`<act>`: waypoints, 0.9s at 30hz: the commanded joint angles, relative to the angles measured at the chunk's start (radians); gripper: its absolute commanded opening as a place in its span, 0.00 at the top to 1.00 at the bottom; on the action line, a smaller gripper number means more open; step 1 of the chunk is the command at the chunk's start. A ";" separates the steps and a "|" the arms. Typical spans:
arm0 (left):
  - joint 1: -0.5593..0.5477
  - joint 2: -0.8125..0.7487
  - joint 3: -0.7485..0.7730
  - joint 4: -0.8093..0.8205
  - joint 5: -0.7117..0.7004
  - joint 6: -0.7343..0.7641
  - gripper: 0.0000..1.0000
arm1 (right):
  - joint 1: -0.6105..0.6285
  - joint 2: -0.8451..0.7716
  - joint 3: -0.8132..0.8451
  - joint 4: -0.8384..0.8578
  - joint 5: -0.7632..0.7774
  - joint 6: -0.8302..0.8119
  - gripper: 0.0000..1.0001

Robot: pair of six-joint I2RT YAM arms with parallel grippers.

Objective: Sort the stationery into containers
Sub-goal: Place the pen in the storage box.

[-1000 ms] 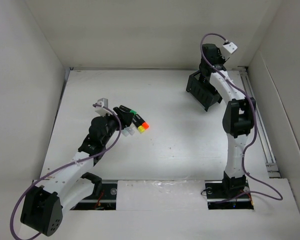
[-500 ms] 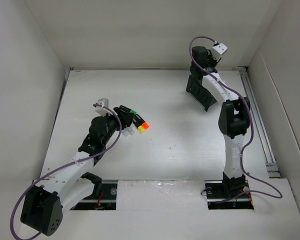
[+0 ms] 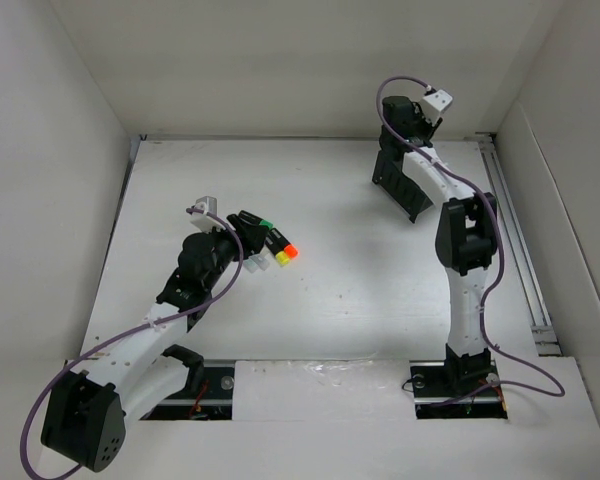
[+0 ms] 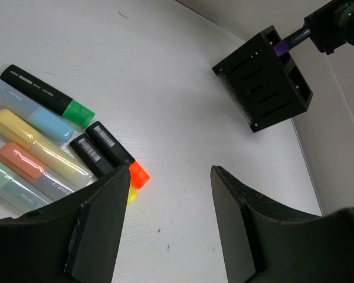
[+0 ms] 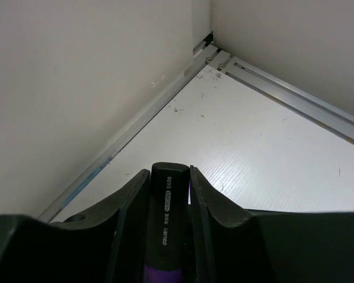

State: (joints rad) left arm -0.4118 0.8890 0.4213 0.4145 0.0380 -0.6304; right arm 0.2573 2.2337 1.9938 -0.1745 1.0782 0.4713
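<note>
Several highlighters lie side by side on the white table by my left gripper, which hovers open and empty just to their right; orange and yellow ends poke out beside its left finger. In the top view the same cluster lies just right of the left gripper. The black mesh organizer stands at the back right. My right gripper is shut on a black and purple highlighter. Its purple end reaches the open top of a far corner compartment.
White walls enclose the table on three sides. A metal rail runs along the right edge, and the back corner rails lie close behind the right gripper. Bare table stretches between the highlighters and the organizer.
The right wrist has shifted left above the organizer, carrying the purple highlighter with it. The left arm and the highlighters on the table have not moved.
</note>
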 commanded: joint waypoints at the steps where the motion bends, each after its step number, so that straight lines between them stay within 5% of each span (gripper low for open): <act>1: -0.004 -0.016 0.043 0.035 0.007 -0.005 0.46 | 0.019 -0.029 -0.010 0.041 0.040 -0.011 0.62; 11: -0.004 -0.028 0.034 0.035 0.007 -0.005 0.46 | 0.077 -0.198 -0.101 0.041 -0.024 0.009 0.46; 13: -0.004 -0.039 0.034 0.035 0.007 -0.005 0.46 | 0.117 -0.256 -0.156 0.041 -0.084 0.009 0.58; 19: -0.004 -0.087 0.034 -0.006 -0.038 -0.005 0.46 | 0.261 -0.316 -0.246 -0.034 -0.576 0.033 0.98; 27: -0.004 -0.153 0.025 -0.028 -0.098 -0.005 0.46 | 0.464 -0.208 -0.287 -0.031 -0.902 0.023 0.95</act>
State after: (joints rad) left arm -0.4114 0.7551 0.4213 0.3813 -0.0368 -0.6300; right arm 0.6735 1.9697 1.7042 -0.1844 0.3546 0.5007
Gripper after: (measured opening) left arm 0.535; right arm 0.038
